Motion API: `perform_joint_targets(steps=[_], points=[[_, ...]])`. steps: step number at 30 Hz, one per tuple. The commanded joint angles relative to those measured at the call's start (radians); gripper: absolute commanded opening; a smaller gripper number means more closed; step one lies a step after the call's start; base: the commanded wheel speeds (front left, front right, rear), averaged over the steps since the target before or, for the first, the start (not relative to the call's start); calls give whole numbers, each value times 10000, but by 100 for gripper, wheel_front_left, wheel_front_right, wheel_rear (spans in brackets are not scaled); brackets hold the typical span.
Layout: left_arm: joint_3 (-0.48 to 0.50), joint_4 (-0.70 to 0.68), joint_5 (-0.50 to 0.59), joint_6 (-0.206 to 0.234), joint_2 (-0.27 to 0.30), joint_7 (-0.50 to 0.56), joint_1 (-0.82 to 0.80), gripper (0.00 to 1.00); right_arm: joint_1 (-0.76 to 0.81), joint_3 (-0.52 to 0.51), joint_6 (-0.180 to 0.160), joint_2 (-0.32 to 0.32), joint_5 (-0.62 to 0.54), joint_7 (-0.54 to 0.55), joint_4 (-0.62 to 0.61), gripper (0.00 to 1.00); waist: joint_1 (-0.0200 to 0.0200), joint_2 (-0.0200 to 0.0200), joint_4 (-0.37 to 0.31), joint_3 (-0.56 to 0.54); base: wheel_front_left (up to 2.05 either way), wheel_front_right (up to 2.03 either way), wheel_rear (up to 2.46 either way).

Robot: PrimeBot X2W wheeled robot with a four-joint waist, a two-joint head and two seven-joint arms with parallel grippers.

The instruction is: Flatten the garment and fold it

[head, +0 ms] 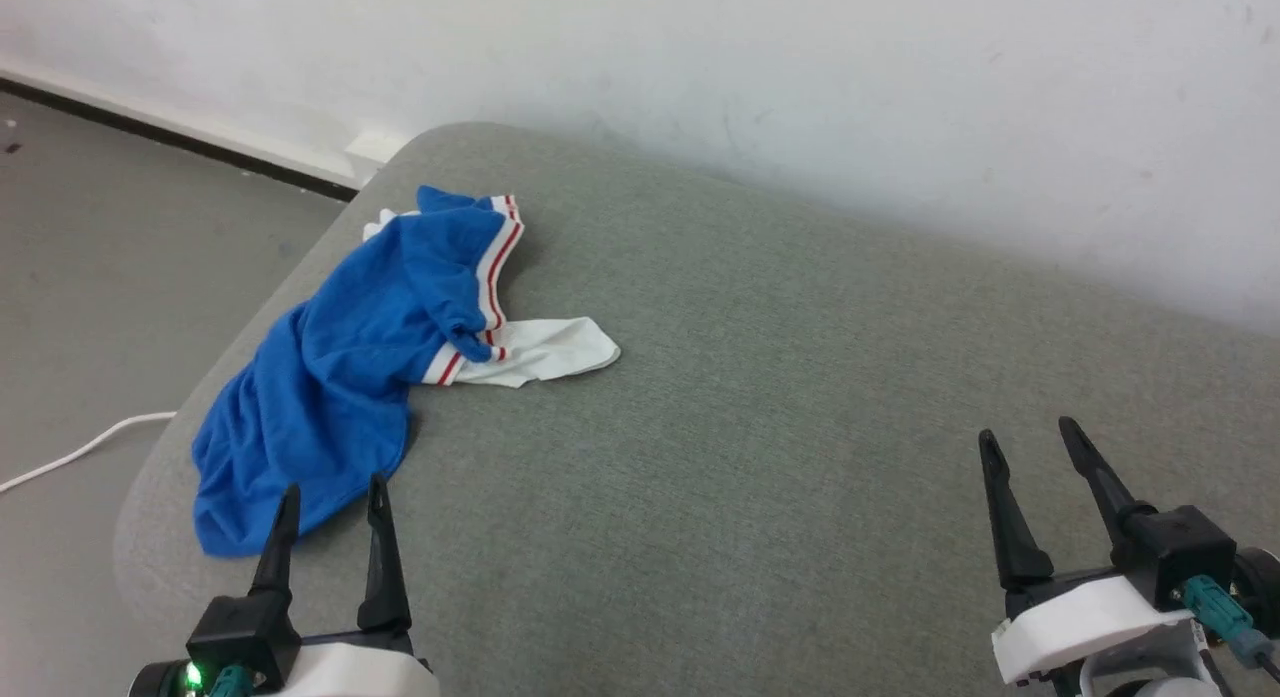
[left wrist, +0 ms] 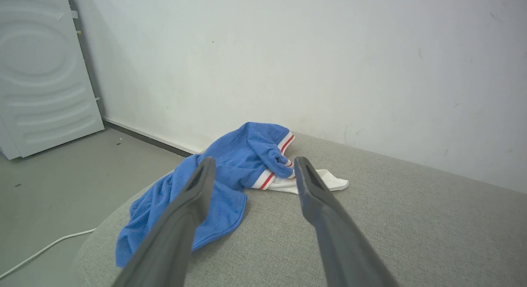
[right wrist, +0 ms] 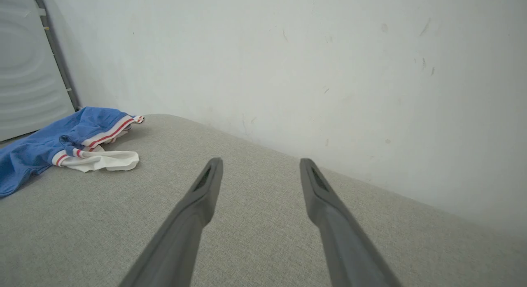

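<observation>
Lying crumpled at the far left of the grey cushioned surface (head: pixel 750 427), the garment (head: pixel 330 377) reaches the rounded left edge with one white sleeve (head: pixel 550 352) trailing right, so it probably needs dragging inward before flattening. The left end effector (head: pixel 333 484) hovers at its near blue hem, spread wide and empty, seemingly poised to pinch. Well apart at the near right, the right end effector (head: pixel 1027 429) also gapes wide, holding nothing.

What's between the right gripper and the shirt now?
Nothing: just bare grey fabric surface between the right gripper and the garment, seen in the head and right wrist views.
</observation>
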Motion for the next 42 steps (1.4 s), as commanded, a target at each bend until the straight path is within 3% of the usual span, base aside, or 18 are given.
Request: perform_joint_targets(steps=[1,35,42], points=[[-16,-71,-75,90,-35,-118,204,100,117,-15,-8,24,28,-113,27,100,-1,0,253,-15,0,0,0],[-26,-350,-509,307,-49,-829,830,100,310,-203,-11,34,115,-658,7,100,-1,0,2047,-12,0,0,0],[-45,-355,-561,317,-49,-830,753,100,300,-236,-11,34,75,-569,-135,100,-1,0,2026,91,0,0,0]])
